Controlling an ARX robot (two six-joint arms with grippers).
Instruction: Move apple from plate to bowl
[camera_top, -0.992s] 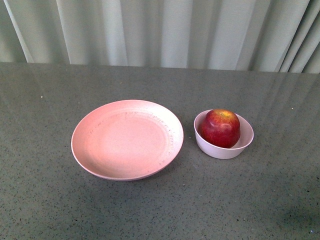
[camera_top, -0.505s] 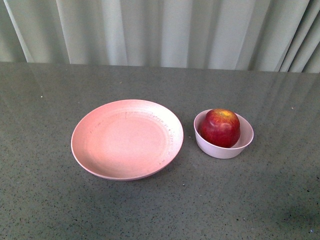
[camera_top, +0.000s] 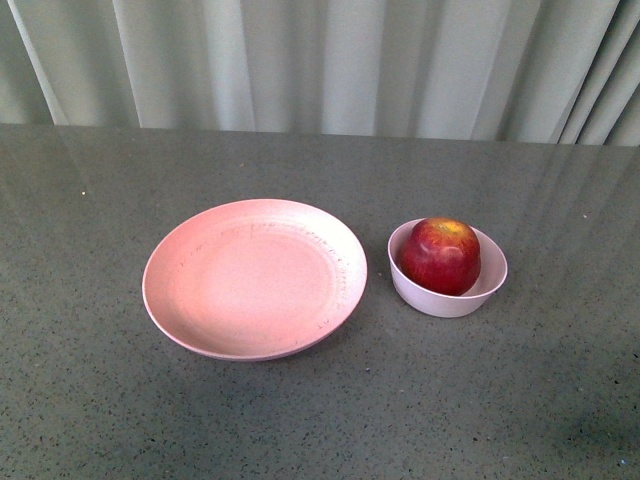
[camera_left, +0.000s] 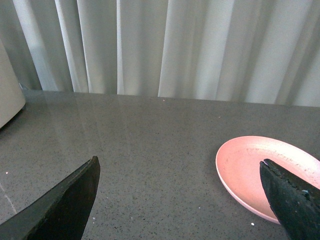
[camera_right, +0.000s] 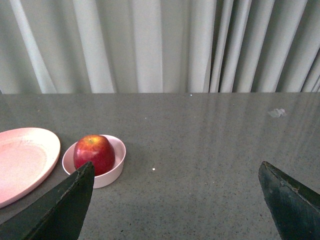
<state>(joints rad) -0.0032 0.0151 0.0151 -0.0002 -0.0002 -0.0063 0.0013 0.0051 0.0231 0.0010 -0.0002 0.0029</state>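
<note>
The dark-red apple sits inside the small pale pink bowl, right of the wide salmon-pink plate, which holds nothing. Neither gripper shows in the front view. In the right wrist view the apple in the bowl lies ahead beside one finger; my right gripper is open, empty and well back from it. In the left wrist view my left gripper is open and empty, with the plate beside one finger.
A grey speckled tabletop carries the dishes. Pale pleated curtains hang behind its far edge. A white object stands at the edge of the left wrist view.
</note>
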